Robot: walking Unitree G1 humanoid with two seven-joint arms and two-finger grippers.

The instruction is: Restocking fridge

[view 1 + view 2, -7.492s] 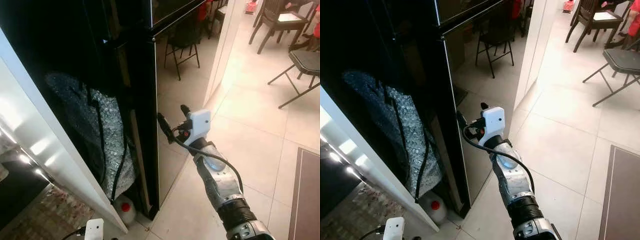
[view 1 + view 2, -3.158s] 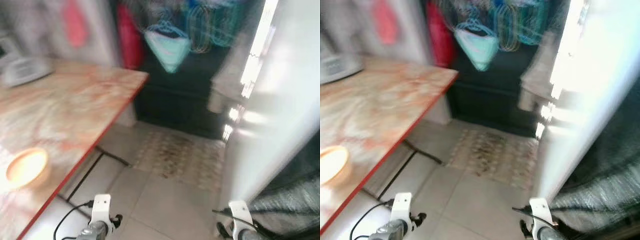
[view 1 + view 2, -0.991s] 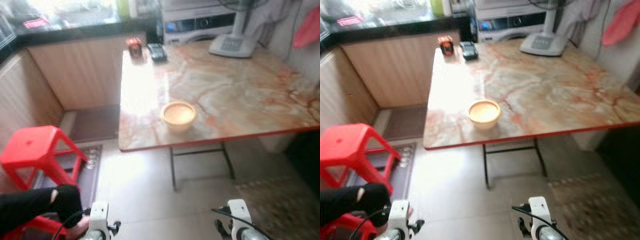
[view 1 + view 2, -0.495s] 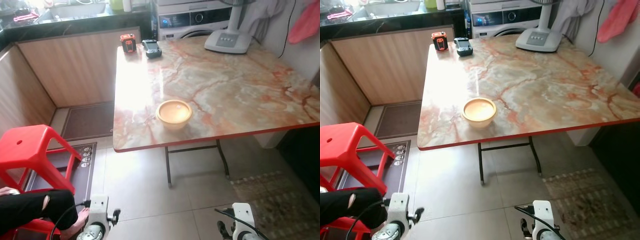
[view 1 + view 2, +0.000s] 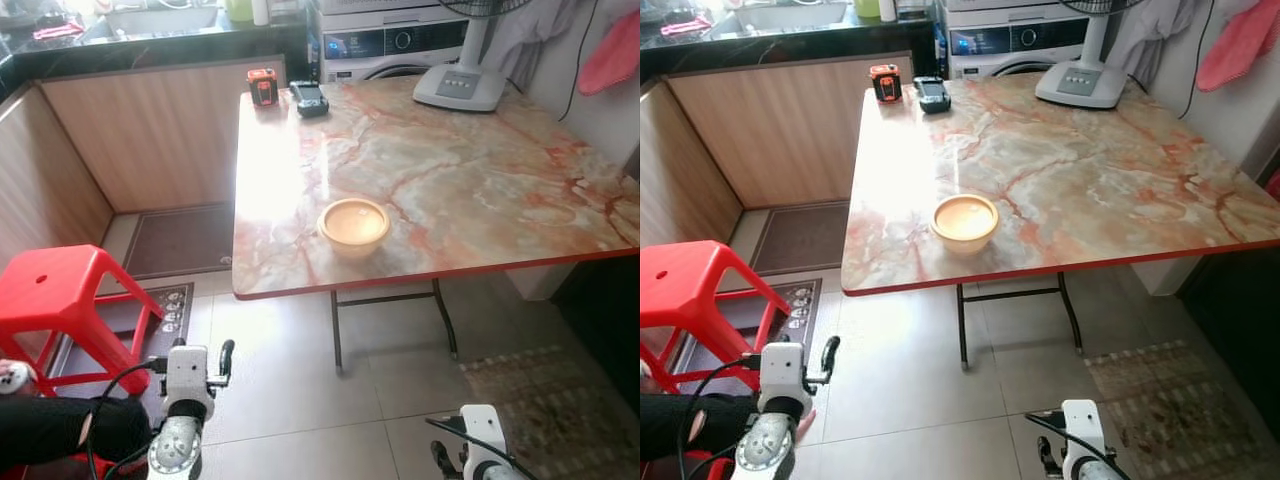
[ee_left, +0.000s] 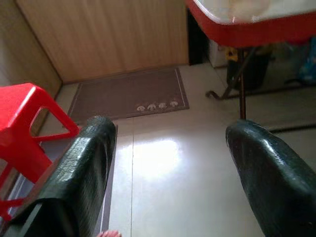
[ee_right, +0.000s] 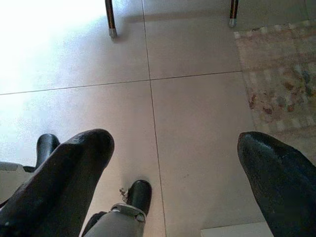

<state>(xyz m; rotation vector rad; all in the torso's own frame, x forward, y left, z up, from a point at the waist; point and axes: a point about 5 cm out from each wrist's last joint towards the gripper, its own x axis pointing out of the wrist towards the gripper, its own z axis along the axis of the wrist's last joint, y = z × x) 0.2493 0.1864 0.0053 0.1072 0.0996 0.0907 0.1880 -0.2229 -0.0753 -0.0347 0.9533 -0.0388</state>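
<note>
Marble table, bowl upright

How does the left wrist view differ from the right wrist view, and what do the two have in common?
Left wrist view: the red stool, the brown door mat, the wooden cabinet front and the table's red edge. Right wrist view: the patterned rug. Both: pale floor tiles, metal table legs, and an open gripper above the floor, namely the left gripper and the right gripper.
</note>
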